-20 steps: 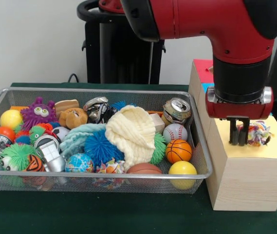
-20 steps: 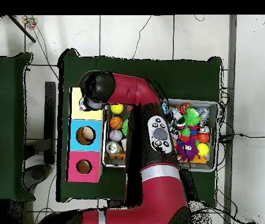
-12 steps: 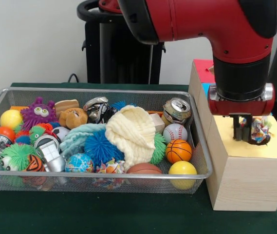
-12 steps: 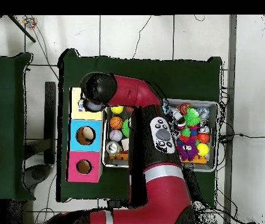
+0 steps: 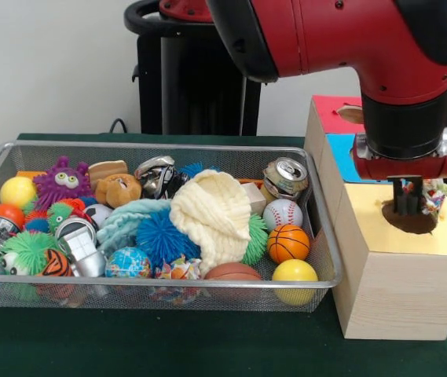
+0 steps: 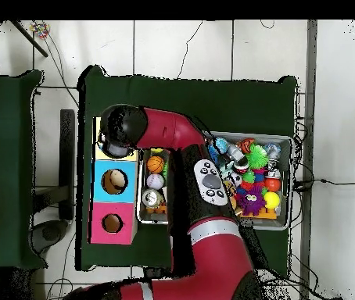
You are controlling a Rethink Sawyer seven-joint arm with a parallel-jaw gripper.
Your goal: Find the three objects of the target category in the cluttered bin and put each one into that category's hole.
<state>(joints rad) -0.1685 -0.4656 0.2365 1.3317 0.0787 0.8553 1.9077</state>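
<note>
— Front view? Set low and close across the table, facing the mesh bin (image 5: 160,283) and wooden box (image 5: 402,292).
— Overhead? High, straight down, far; same bin (image 6: 285,181), same box (image 6: 115,195).

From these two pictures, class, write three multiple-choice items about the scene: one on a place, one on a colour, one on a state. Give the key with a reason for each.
1. Where is the hand?
A. over the yellow section's hole
B. inside the wire bin
C. over the red section

2. What colour is the spiky ball beside the cream cloth?
A. pink
B. blue
C. white

3. How does the multicoloured rope toy sit?
A. buried in the bin
B. at the hole's far edge, by the hand
C. on the green tablecloth

Key: 1 A, the hand hangs at the dark hole in the yellow top. 2 B, the ball is plainly blue. 3 B, the toy shows beside the hand on the box.
</note>
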